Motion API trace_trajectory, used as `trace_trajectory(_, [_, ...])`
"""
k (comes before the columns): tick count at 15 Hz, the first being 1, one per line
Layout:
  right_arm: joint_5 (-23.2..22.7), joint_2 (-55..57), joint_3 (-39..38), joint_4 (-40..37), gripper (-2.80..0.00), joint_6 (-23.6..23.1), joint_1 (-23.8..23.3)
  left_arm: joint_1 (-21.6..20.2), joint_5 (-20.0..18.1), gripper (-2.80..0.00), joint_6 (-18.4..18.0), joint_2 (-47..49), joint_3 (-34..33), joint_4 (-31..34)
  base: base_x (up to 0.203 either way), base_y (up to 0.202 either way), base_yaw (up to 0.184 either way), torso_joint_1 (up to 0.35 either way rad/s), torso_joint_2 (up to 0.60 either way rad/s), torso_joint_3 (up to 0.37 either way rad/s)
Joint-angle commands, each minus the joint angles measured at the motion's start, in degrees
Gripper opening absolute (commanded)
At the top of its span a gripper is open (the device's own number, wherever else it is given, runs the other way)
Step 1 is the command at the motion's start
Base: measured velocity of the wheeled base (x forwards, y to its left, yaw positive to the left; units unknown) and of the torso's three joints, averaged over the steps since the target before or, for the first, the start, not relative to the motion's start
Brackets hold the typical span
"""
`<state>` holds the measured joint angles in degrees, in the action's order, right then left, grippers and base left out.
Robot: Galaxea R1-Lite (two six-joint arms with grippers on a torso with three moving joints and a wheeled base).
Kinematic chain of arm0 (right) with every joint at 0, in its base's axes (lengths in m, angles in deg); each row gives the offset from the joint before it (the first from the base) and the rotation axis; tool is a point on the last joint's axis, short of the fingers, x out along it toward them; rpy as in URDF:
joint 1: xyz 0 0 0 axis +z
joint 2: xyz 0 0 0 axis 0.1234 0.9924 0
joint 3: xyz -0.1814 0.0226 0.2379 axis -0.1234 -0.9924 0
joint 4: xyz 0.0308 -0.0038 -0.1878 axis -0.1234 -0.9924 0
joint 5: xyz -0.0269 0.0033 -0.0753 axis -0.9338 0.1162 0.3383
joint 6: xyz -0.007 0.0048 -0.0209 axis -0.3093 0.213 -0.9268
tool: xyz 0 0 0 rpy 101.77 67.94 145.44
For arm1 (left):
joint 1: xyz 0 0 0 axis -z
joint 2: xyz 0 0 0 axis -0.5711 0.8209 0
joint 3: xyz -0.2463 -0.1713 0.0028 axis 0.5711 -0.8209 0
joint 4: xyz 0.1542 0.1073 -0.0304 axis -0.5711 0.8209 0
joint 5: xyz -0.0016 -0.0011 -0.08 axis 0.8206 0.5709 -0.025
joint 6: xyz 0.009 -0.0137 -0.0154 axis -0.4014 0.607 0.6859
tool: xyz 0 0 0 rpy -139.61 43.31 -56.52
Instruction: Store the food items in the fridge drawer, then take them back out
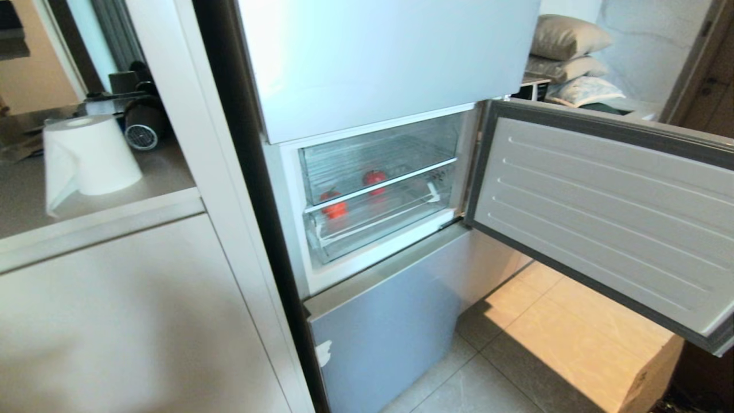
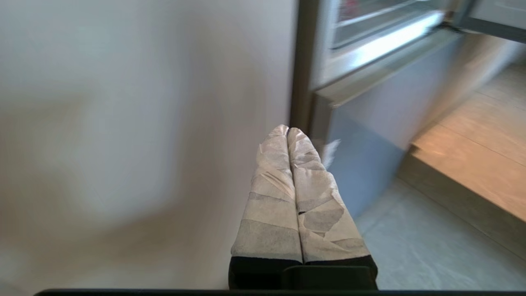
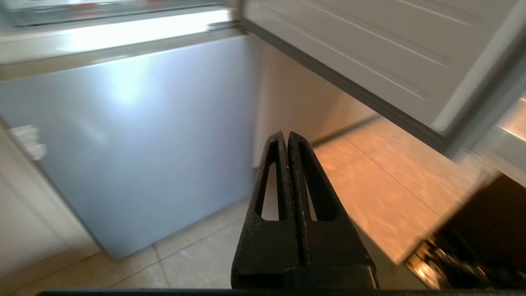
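Since both food items (image 1: 334,206) sit behind the clear fridge drawer (image 1: 378,221), small, light and likely slick, they suit a grasp around the middle, while left gripper (image 2: 288,130) and right gripper (image 3: 286,135) hang clenched, empty.

A: What is in the fridge drawer (image 1: 373,226)?
B: Two red toy fruits (image 1: 334,206) (one near the front, one (image 1: 375,178) farther back).
A: And the counter (image 1: 114,183)?
B: A white paper roll (image 1: 92,154) stands on it.

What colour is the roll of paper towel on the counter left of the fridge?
White. The paper towel roll shows best in the head view.
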<state>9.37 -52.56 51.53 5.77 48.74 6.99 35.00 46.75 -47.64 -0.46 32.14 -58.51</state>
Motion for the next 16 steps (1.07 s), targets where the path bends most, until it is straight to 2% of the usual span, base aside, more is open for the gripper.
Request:
trace_trajectory(1, [0.0, 0.1, 0.0, -0.1, -2.80, 0.1, 0.0, 0.0, 0.0, -2.80, 0.0, 0.0, 0.0, 0.0, -0.001, 0.007, -0.175, 0.002, 0.00, 0.004])
trace_trajectory(4, [0.7, 0.2, 0.0, 0.2, -2.80, 3.5, 0.1, 0.0, 0.0, -2.80, 0.0, 0.0, 0.0, 0.0, 0.002, 0.007, -0.146, 0.002, 0.00, 0.003])
trace_trajectory(6, [0.6, 2.5, 1.6, 4.5, -2.80, 6.8, -0.1, 0.0, 0.0, -2.80, 0.0, 0.0, 0.0, 0.0, 0.000, 0.000, -0.031, 0.001, 0.00, 0.001])
trace_trajectory(8, [1.2, 11.6, 5.9, 11.5, -2.80, 15.3, -1.3, 0.0, 0.0, -2.80, 0.0, 0.0, 0.0, 0.0, 0.000, 0.000, 0.000, 0.000, 0.00, 0.000])
trace_trajectory(9, [1.9, 18.3, 8.9, 14.9, -2.80, 21.1, -3.8, 0.0, 0.0, -2.80, 0.0, 0.0, 0.0, 0.0, 0.000, 0.000, 0.000, 0.000, 0.00, 0.000])
trace_trajectory(10, [2.3, 24.4, 11.6, 17.8, -2.80, 26.1, -7.3, 0.0, 0.0, -2.80, 0.0, 0.0, 0.0, 0.0, 0.000, 0.000, 0.000, 0.000, 0.00, 0.000])
trace_trajectory(12, [0.7, 37.5, 15.8, 24.9, -2.80, 35.3, -19.0, 0.0, 0.0, -2.80, 0.0, 0.0, 0.0, 0.0, 0.000, 0.000, 0.000, 0.000, 0.00, 0.000])
trace_trajectory(14, [-4.1, 49.5, 17.9, 33.6, -2.80, 42.2, -32.2, 0.0, 0.0, -2.80, 0.0, 0.0, 0.0, 0.0, 0.000, 0.000, 0.000, 0.000, 0.00, 0.000])
trace_trajectory(16, [-9.5, 61.4, 20.8, 41.5, -2.80, 47.4, -42.2, 0.0, 0.0, -2.80, 0.0, 0.0, 0.0, 0.0, 0.000, 0.000, 0.000, 0.000, 0.00, 0.000])
